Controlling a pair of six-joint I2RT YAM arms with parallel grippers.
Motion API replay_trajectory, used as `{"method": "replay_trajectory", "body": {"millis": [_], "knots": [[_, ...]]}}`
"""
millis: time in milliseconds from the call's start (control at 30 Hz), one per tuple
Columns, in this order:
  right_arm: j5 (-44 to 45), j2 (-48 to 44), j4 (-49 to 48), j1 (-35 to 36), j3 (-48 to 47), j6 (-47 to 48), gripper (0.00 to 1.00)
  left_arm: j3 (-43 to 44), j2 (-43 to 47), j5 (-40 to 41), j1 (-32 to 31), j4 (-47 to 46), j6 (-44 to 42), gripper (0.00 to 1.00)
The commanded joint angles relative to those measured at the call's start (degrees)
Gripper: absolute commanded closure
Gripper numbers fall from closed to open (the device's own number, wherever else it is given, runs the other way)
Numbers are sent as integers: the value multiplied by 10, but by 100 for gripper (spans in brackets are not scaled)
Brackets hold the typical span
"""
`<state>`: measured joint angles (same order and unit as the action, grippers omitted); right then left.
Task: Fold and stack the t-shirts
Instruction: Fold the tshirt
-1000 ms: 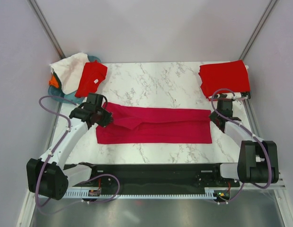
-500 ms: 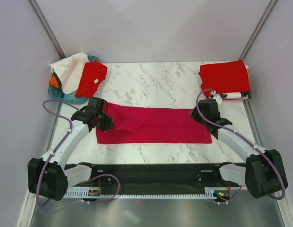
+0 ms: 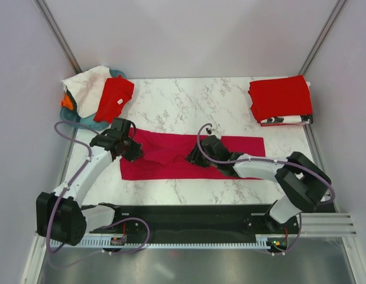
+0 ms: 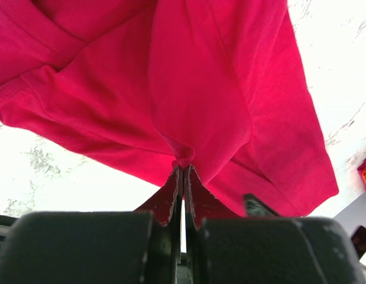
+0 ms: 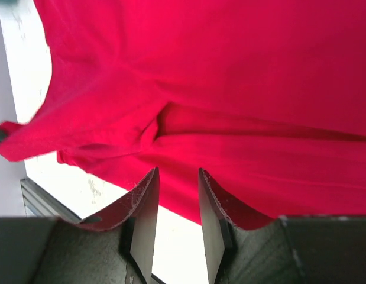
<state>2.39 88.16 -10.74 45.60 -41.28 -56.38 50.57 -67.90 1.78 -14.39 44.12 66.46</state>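
A crimson-magenta t-shirt (image 3: 171,163) lies folded into a long strip across the middle of the table. My left gripper (image 3: 134,151) is shut on a pinch of the cloth at its left end; the left wrist view shows the jaws (image 4: 183,167) closed on a small bunch of the crimson cloth (image 4: 218,89). My right gripper (image 3: 196,157) is open and empty, low over the middle of the strip. In the right wrist view it (image 5: 178,173) stands apart over the crimson cloth (image 5: 230,89), near its edge.
A folded bright red shirt (image 3: 280,96) lies on a black-and-white one (image 3: 276,120) at the back right. At the back left a teal basket (image 3: 118,73) holds a white shirt (image 3: 85,87), a bright red shirt (image 3: 115,97) and an orange one (image 3: 66,102).
My right arm has swung left, from the shirt's right end to over its middle. The left gripper has stayed at the left end, still holding cloth.
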Motion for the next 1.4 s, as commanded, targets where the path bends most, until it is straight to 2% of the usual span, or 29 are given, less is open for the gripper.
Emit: {"method": "replay_trajectory", "body": {"millis": [0,167,500,1067,1233,1367], "knots": [[21,43,-67,33,-50,-46,60,39,-16,26,-1,-3,-22,98],[24,101,-78,59,-92,-72,63,71,-59,19,4,-3,-38,98],[40,151,-63,83,-134,-106,63,113,-138,22,11,-3,-81,98],[83,216,-30,106,-175,-145,58,137,-181,22,24,-6,-104,98],[83,233,-27,106,-187,-149,59,139,-184,20,25,-9,-107,98],[87,236,-21,106,-199,-149,64,138,-183,21,27,-8,-110,98]]}}
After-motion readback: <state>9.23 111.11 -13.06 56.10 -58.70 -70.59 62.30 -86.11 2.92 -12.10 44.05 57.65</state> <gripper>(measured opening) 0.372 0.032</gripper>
